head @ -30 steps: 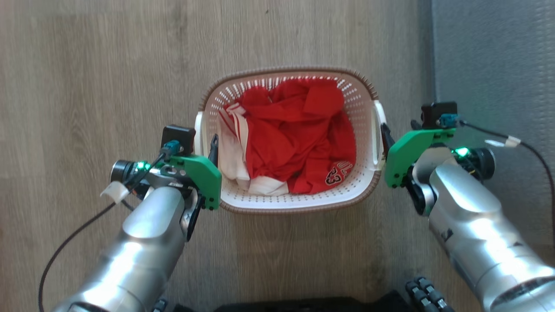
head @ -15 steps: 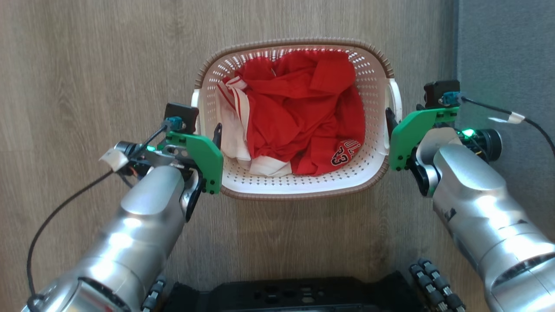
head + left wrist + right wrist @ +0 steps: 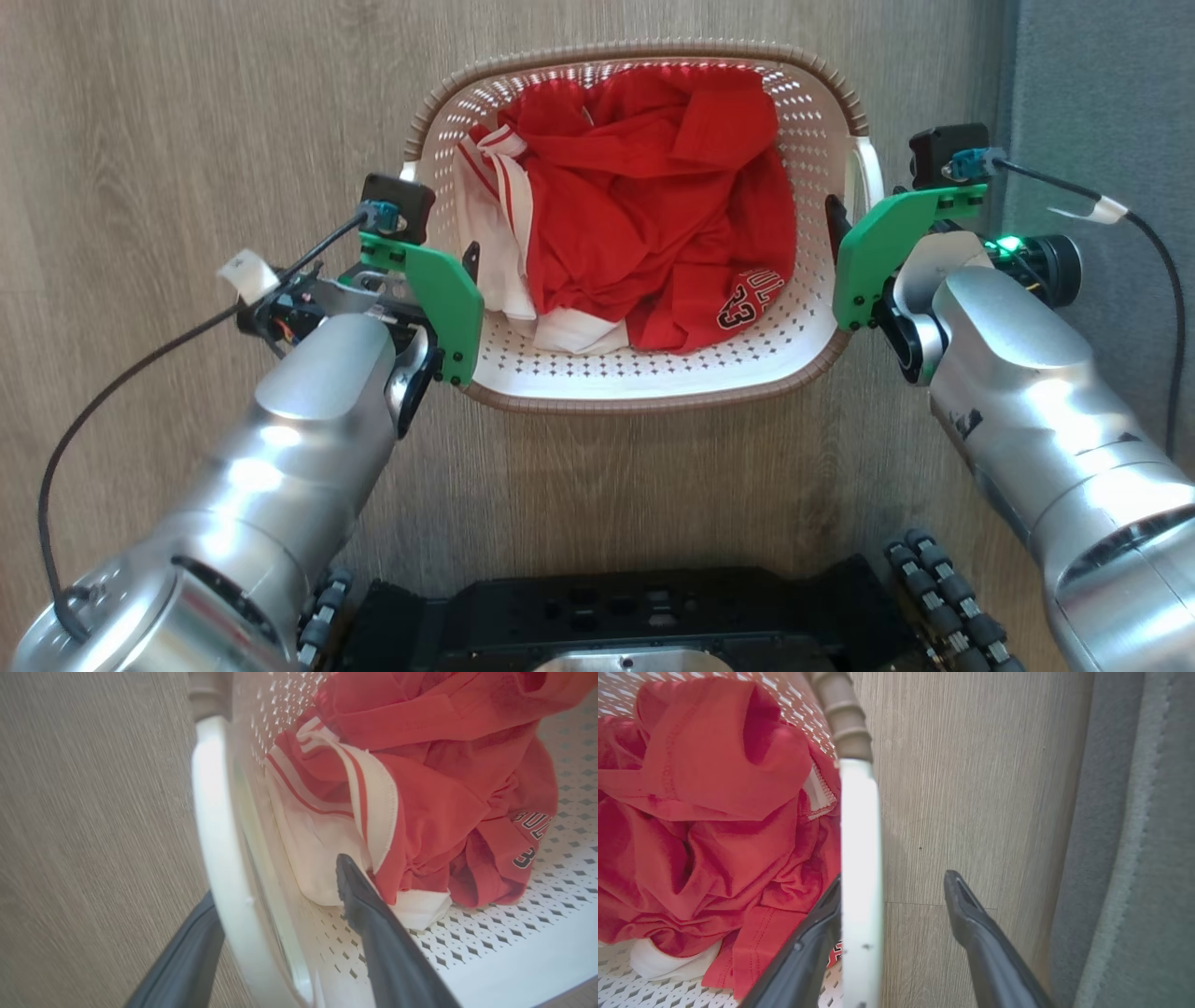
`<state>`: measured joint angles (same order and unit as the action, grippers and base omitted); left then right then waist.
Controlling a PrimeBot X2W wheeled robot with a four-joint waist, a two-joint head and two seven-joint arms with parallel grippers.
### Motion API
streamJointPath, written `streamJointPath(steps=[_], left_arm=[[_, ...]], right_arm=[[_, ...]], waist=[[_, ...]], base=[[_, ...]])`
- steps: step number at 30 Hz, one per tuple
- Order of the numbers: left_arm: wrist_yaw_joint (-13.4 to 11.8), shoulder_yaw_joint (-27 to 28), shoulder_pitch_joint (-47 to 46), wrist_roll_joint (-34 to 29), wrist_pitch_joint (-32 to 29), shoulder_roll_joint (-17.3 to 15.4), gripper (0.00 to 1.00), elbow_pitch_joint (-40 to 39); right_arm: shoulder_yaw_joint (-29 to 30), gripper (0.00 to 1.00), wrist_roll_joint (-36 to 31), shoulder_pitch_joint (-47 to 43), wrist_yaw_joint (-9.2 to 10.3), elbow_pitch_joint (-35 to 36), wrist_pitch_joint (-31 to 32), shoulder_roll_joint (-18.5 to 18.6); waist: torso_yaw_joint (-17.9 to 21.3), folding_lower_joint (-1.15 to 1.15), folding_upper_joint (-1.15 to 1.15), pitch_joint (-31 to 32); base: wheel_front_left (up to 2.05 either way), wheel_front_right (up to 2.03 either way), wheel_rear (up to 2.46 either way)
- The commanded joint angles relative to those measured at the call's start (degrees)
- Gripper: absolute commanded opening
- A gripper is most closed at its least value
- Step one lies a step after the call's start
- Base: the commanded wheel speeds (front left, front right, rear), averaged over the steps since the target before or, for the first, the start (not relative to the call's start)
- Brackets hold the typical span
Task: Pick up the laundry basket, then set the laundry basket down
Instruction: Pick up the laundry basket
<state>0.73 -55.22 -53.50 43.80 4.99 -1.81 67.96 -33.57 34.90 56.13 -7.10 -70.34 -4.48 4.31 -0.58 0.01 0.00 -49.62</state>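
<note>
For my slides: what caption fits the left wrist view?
Open left gripper straddles the laundry basket at its white handle, red and white clothes inside.

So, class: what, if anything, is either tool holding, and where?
Nothing is clamped: left tool and right tool stand open, each astride a handle of the basket.

arms (image 3: 1027, 373) silver | wrist plates (image 3: 873, 247) green | cables (image 3: 322, 239) black | base (image 3: 607, 616) black

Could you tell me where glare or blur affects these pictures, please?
Head view: sharp, highlights on the silver forearms. Left wrist view: the white handle of the perforated plastic laundry basket glares; the wooden floor smears. Right wrist view: its other handle is blown out white.
</note>
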Motion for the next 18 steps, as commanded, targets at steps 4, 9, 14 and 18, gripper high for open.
streamJointPath(steps=[4, 9, 14, 18], left_arm=[[-0.26, -1.25, -0.73, 1.56, -1.08, -1.07, 1.00, 0.26], [-0.46, -3.20, -1.67, 2.92, -2.05, -1.07, 1.00, 0.08], [-0.72, -5.03, -2.32, 4.29, -2.86, -1.07, 1.00, -0.06], [-0.94, -6.05, -2.61, 5.15, -3.33, -1.07, 1.00, -0.23]], right_arm=[[-1.93, 1.00, 1.32, -1.28, -0.39, -0.14, 0.92, -1.12], [-3.04, 1.00, 2.28, -0.76, -0.39, -0.32, 1.17, -1.26], [-3.94, 1.00, 3.11, -0.40, -0.39, -0.78, 1.60, -1.31], [-4.59, 1.00, 3.43, -0.25, -0.39, -0.96, 1.56, -1.33]], waist=[[-0.16, -0.01, 0.00, -0.97], [-0.37, -0.01, 0.00, -1.78], [-0.72, -0.01, 0.00, -2.52], [-0.92, -0.01, 0.00, -2.91]], base=[[0.00, 0.00, 0.00], [0.00, 0.00, 0.00], [0.00, 0.00, 0.00], [0.00, 0.00, 0.00]])
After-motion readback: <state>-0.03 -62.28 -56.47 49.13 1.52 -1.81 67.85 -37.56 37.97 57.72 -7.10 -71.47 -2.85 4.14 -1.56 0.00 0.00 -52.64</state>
